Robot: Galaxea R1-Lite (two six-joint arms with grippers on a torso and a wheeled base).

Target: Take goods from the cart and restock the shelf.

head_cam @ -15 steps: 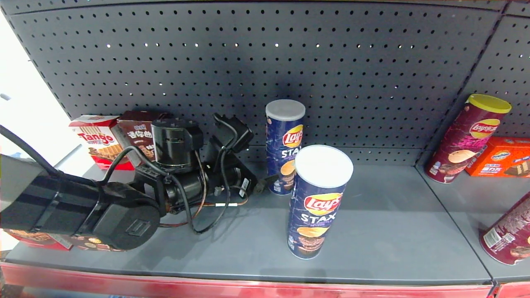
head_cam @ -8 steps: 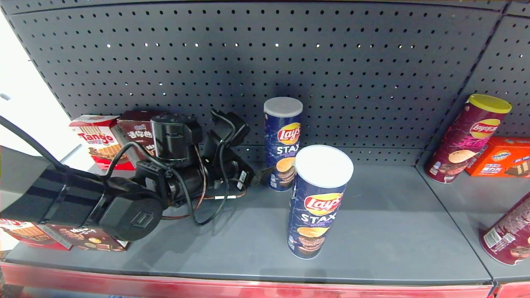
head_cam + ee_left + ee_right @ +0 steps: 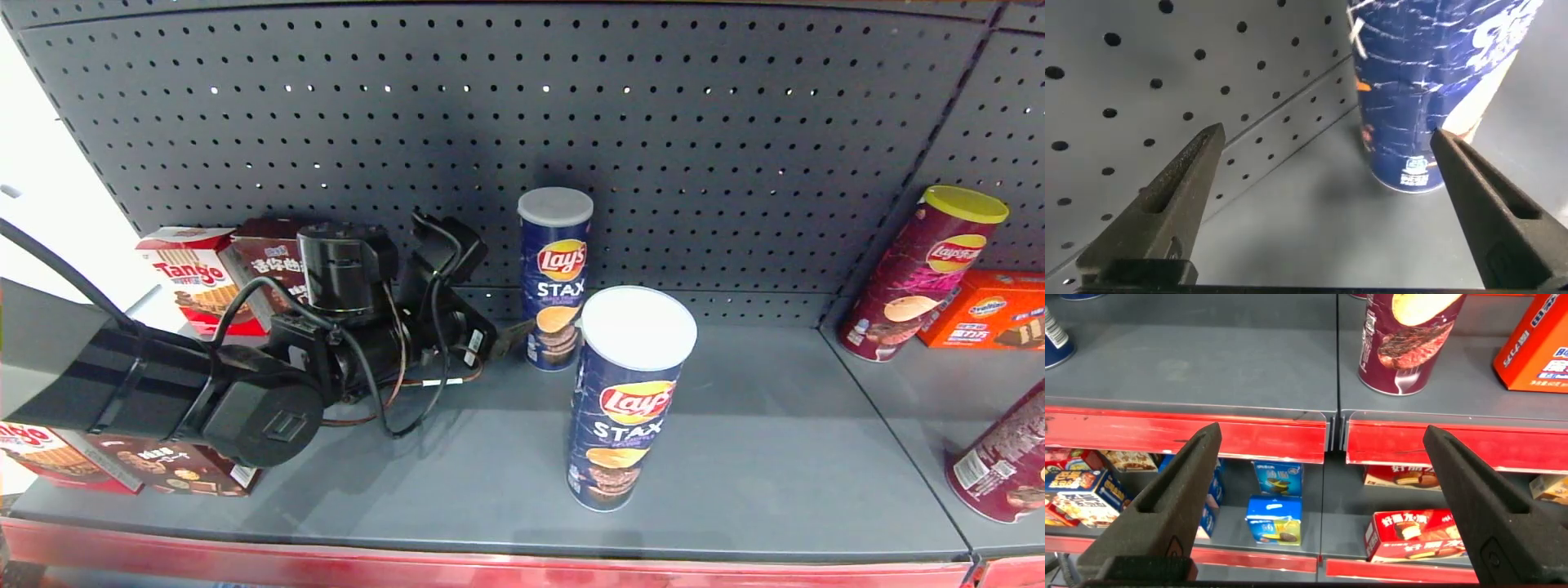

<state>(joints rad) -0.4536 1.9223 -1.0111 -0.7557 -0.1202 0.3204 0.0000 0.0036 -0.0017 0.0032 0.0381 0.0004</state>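
The left arm [image 3: 245,392] is reaching in over the left part of the grey shelf [image 3: 775,457], pointing toward the right. The left jaws are gaping wide and gripping nothing; one finger [image 3: 1167,204] is lying along the pegboard back panel [image 3: 653,122], the other [image 3: 1494,212] is sitting on the nearer side. The far blue can [image 3: 555,278] [image 3: 1429,90] is standing upright close to the back panel, just beyond the fingertips and just beside the nearer finger; whether it is touching cannot be told. The near blue can [image 3: 624,400] is standing upright closer to the shelf's front edge, slightly right of the far one and apart from it.

Behind the arm at the far left, a red-and-white wafer box [image 3: 192,278] and a brown box [image 3: 269,257] are standing side by side against the panel. More boxes [image 3: 163,469] are lying at the near left corner, partly under the arm.

In the right bay, a yellow-lidded maroon can [image 3: 922,273] is standing at the back with an orange box [image 3: 992,310] just to its right, and a near maroon can [image 3: 1000,465] [image 3: 1409,339] is sitting toward the front.

The right jaws are also spreading wide with nothing between the fingers [image 3: 1159,506], hanging in front of the red shelf edge [image 3: 1249,429], below the level of that near maroon can. Blue packets [image 3: 1274,518] and a red box [image 3: 1409,535] are sitting on the shelf underneath.
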